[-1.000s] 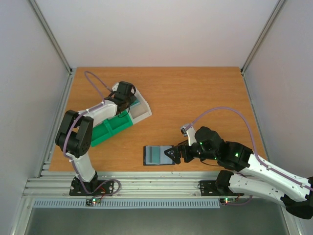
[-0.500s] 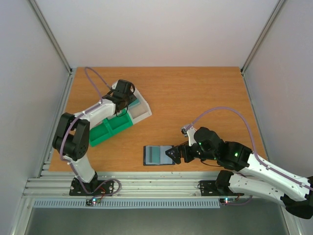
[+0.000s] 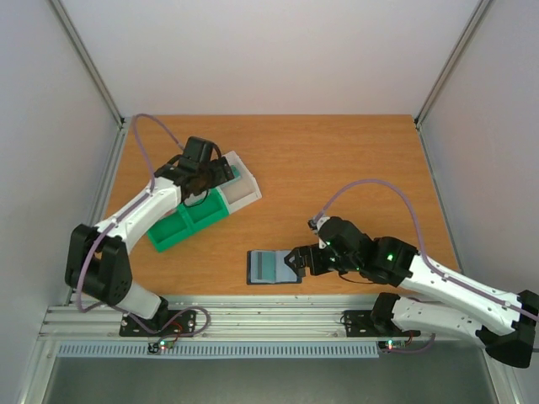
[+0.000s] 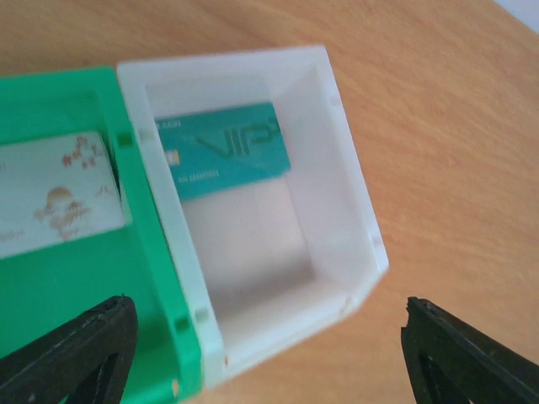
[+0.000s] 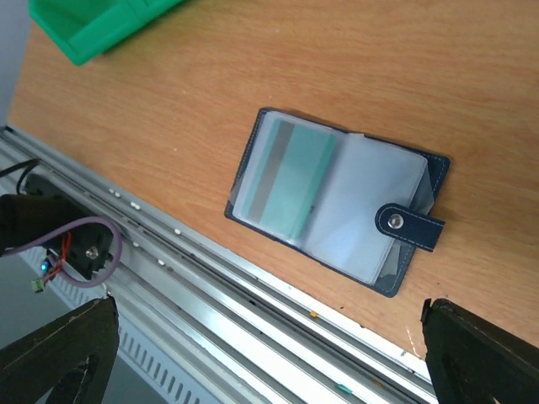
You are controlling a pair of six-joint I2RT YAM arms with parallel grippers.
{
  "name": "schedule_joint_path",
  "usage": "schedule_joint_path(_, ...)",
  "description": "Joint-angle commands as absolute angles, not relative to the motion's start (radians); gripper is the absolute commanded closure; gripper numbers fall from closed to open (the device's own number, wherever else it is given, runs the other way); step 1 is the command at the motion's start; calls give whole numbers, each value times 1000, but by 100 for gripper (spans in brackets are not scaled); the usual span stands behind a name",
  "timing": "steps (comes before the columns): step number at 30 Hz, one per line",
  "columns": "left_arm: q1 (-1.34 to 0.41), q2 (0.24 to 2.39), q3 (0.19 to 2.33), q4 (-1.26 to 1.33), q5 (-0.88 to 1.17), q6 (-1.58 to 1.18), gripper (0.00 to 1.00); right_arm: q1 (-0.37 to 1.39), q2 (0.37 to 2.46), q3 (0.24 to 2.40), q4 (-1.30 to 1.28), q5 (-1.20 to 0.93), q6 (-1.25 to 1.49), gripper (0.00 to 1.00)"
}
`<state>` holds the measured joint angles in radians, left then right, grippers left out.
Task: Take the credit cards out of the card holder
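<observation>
The flat dark navy folding card holder lies opened out on the orange-brown wooden bench, close to the near edge and just in front of the right arm. In the right wrist view its clear sleeves face up. One sleeve holds a teal credit card with a grey stripe, and the small tab clasp with a metal snap lies across the opposite edge.

The right gripper stands at the holder's right edge with its jaws spread wide and nothing between them. Whether a fingertip touches the holder cannot be told.

The left gripper is over the green-and-white plastic compartment tray at the far left of the bench. Its jaws are likewise released and wide apart, holding nothing. Below it, a teal credit card marked "VIP" lies flat in the white end compartment. A pale grey patterned card lies in the adjoining green compartment.
</observation>
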<state>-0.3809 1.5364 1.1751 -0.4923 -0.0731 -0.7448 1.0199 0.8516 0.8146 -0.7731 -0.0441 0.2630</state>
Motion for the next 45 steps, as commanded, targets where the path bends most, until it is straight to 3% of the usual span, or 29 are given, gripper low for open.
schedule_joint_path(1, -377, 1458, 1105, -595, 117, -591, 14, 1020, 904, 836, -755, -53, 301, 1)
schedule_joint_path(5, -379, 1381, 995, -582, 267, -556, 18, 1020, 982, 833, -694, -98, 303, 2)
schedule_joint_path(9, -385, 1273, 878, -526, 409, -573, 23, 1022, 1068, 824, -624, -131, 304, 10)
schedule_joint_path(11, -390, 1220, 825, -504, 456, -594, 25, 1022, 1107, 813, -575, -141, 307, 20)
schedule_joint_path(13, -397, 1170, 778, -493, 483, -610, 27, 1022, 1152, 800, -536, -144, 316, 38)
schedule_joint_path(15, -409, 1125, 733, -479, 499, -628, 28, 1022, 1195, 798, -508, -146, 327, 49)
schedule_joint_path(22, -477, 1029, 613, -399, 527, -730, 32, 1022, 1321, 791, -429, -119, 340, 65)
schedule_joint_path(31, -563, 1059, 527, -279, 496, -821, 35, 1020, 1439, 791, -400, -35, 327, 74)
schedule_joint_path(38, -609, 1107, 466, -157, 495, -893, 41, 1016, 1504, 792, -358, -85, 316, 75)
schedule_joint_path(45, -619, 1155, 408, -19, 523, -949, 44, 990, 1540, 742, -308, -102, 326, 83)
